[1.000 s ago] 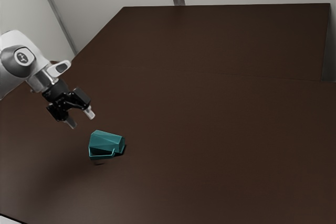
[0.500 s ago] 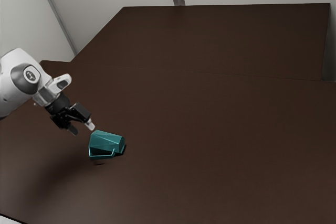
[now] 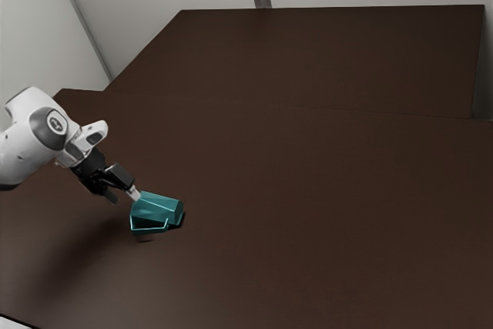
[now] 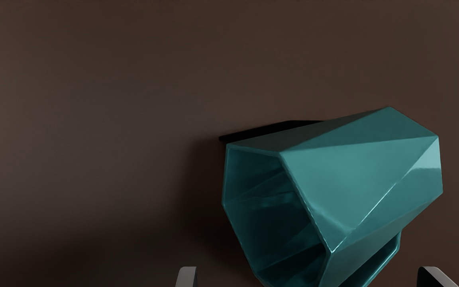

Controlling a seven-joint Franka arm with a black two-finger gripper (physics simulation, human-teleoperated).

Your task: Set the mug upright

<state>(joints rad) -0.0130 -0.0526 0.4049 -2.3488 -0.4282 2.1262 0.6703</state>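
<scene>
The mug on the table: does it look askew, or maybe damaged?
The teal mug lies on its side on the brown table, open mouth facing sideways, which is odd for a mug. I see no crack or spill.

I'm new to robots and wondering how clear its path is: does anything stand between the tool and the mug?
No, nothing visible stands between them. The open tool is right by the mug, which lies on its side on the table.
</scene>
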